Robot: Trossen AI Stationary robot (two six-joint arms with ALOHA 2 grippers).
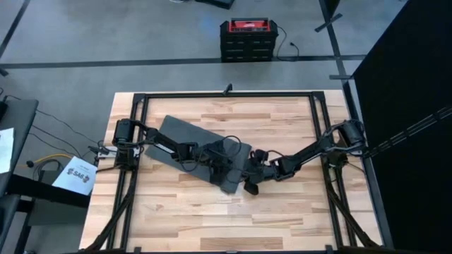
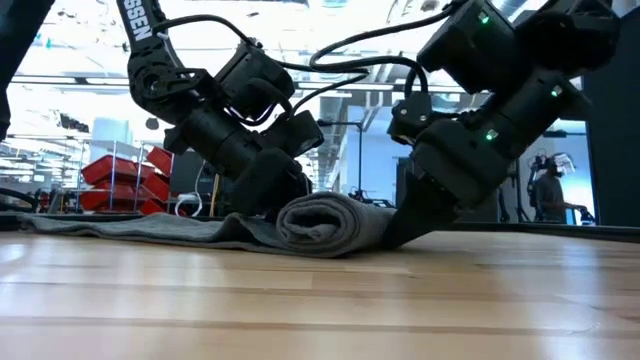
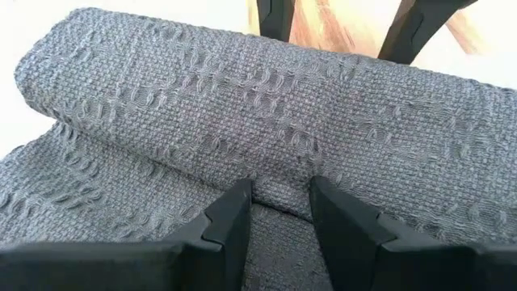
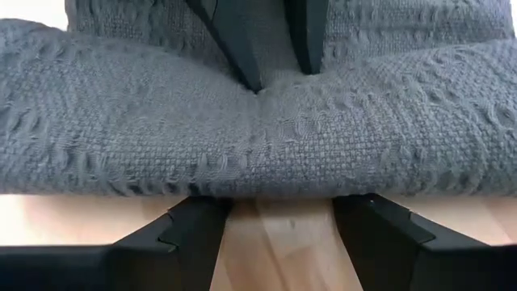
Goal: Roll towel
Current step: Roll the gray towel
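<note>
The towel [image 1: 185, 141] lies slantwise on the tabletop [image 1: 282, 212], from near the far left corner toward the middle, flat at its far-left part and rolled at its near-right end. The left gripper [image 1: 227, 164] rests on the flat cloth just behind the roll. The right gripper [image 1: 253, 178] is at the roll's opposite side, toward the near right, touching it.

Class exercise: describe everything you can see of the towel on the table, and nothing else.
The towel is plain dark grey woven cloth, lying slantwise on the wooden table. One end is wound into a soft roll; the rest lies flat behind it. The left gripper presses the roll from the flat side, the right gripper meets it from the opposite side, jaws apart.
</note>
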